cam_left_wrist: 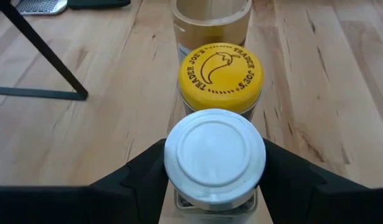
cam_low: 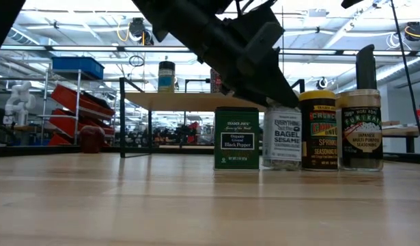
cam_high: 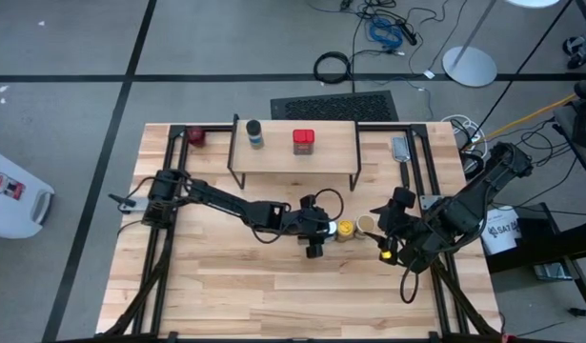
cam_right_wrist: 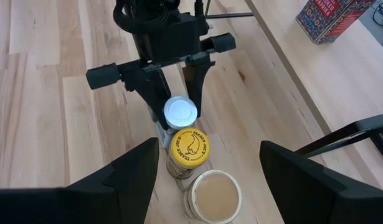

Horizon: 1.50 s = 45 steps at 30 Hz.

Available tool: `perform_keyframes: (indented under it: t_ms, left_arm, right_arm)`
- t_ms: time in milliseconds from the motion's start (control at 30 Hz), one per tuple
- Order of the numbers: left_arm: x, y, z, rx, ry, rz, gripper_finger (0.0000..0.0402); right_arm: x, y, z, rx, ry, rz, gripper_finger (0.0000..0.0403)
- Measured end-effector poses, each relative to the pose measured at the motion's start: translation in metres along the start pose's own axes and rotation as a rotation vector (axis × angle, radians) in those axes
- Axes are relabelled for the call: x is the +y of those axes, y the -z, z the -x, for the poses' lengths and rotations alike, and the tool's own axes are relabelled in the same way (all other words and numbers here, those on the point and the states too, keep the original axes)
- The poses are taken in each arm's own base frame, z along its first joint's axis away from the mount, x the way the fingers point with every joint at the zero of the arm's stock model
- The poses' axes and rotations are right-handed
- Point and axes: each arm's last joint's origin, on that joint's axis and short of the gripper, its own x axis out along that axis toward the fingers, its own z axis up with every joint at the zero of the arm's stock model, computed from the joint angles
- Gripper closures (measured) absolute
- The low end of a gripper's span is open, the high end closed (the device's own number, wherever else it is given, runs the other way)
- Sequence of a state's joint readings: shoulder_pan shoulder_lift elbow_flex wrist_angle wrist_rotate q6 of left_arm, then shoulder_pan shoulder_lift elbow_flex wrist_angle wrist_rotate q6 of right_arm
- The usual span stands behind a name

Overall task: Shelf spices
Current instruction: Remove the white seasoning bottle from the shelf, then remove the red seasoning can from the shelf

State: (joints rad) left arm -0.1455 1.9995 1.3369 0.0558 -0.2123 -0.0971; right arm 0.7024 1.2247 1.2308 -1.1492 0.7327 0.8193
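Both left gripper [cam_left_wrist: 214, 186] fingers clasp the white-capped jar [cam_left_wrist: 214, 157], leaving its label visible; right gripper [cam_right_wrist: 210, 177] open.

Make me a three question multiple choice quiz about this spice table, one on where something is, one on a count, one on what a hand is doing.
1. Where is the red tin?
A. on the shelf
B. on the floor
C. in the right hand

2. How many containers stand on the shelf?
A. none
B. two
C. five

3. What is the left hand doing?
A. hanging open above the shelf
B. closed around the white-capped jar
C. holding the yellow-topped jar

Answers:
1 A, the high view shows the tin on the plank top.
2 B, only the tin and a dark jar stand there.
3 B, its fingers press both sides of the white cap.
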Motion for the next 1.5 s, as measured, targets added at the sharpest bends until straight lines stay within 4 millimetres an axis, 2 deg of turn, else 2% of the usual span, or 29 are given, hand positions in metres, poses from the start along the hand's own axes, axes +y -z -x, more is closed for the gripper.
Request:
perform_keyframes:
  t_ms: [200, 500, 767, 1100, 1300, 1500]
  left_arm:
    - [0.0, 0.0, 0.0, 0.0, 0.0, 0.0, 0.0176]
    - [-0.001, -0.002, 0.0, -0.019, 0.027, 0.006, 0.0116]
    - [-0.002, -0.018, 0.019, -0.062, 0.049, 0.01, 0.0102]
    - [-0.003, -0.044, 0.069, -0.089, 0.099, 0.004, 0.0102]
    - [0.01, -0.057, 0.119, -0.058, 0.013, -0.005, 0.0102]
    - [0.038, -0.065, 0.174, -0.036, -0.182, -0.045, 0.0102]
  right_arm:
    - [0.0, 0.0, 0.0, 0.0, 0.0, 0.0, 0.0135]
    - [0.0, 0.0, 0.0, 0.0, 0.001, 0.001, 0.0135]
    - [0.0, 0.0, 0.0, 0.0, 0.001, 0.001, 0.0135]
    - [0.0, 0.0, 0.0, -0.001, 0.005, 0.003, 0.0135]
    - [0.0, 0.0, 0.0, -0.002, 0.007, 0.004, 0.0135]
    - [-0.001, 0.0, 0.0, -0.017, 0.023, 0.007, 0.0135]
